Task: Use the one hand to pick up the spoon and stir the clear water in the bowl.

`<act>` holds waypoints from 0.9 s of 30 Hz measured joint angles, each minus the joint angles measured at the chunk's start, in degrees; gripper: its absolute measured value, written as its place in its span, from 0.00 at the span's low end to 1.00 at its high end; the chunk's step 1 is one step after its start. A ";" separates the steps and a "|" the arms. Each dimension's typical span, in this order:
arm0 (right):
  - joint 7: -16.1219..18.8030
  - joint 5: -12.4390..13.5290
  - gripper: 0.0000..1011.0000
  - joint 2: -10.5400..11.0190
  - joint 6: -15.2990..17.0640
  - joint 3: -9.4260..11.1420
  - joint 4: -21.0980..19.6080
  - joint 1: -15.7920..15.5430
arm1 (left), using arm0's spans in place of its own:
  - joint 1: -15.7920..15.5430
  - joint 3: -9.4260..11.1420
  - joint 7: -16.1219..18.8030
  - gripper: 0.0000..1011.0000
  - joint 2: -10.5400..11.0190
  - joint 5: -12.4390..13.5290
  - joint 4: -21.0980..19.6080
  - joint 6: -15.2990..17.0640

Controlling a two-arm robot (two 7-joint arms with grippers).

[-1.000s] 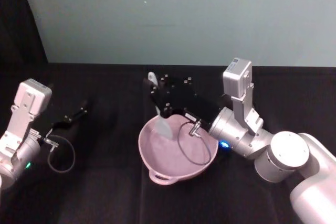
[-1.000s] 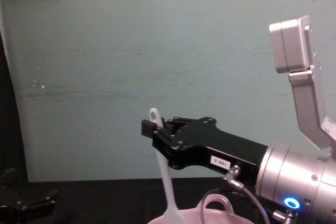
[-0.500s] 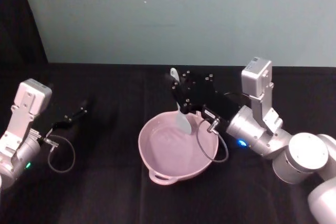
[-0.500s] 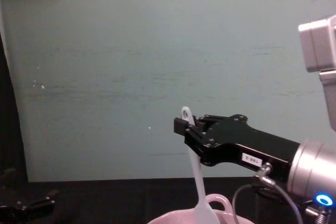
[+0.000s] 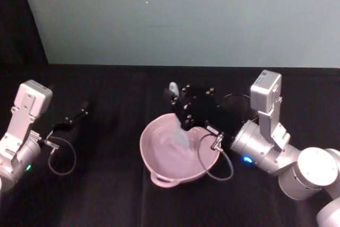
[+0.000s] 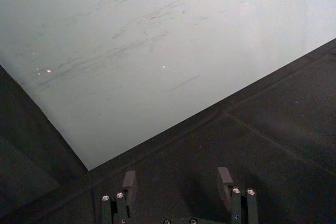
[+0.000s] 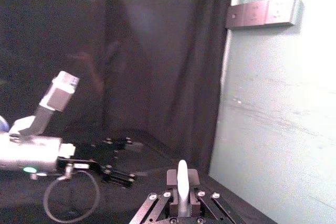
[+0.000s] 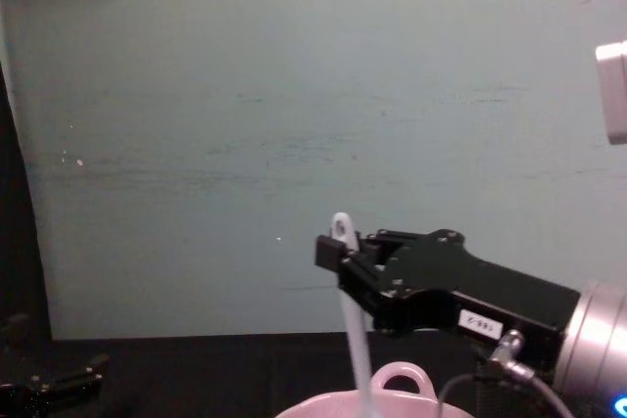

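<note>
Two grippers. My left gripper (image 5: 81,112) sits near the left edge of the table (image 5: 106,195), fingers spread, well apart from the bowl (image 5: 146,155). Bowl at centre. My right gripper (image 5: 179,106), over its far rim, clamps the spoon (image 5: 179,131) handle; blade inside the bowl.

bowl (image 5: 151,168): pale pink, smooth plastic look, soft sheen
spoon (image 8: 355,345): white smooth plastic, slightly translucent
right gripper (image 8: 338,247), above bowl: matt black, bright screw heads
wrist (image 5: 254,143), right of bowl: satin silver metal
table cover (image 5: 106,195), under bowl: matt black cloth
wall (image 5: 186,14), behind bowl: matt, faintly scuffed
</note>
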 joint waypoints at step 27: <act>-0.88 -1.46 0.12 -4.83 -4.58 -1.22 8.70 5.41 | 0.00 0.00 0.00 0.99 0.00 0.00 0.00 0.00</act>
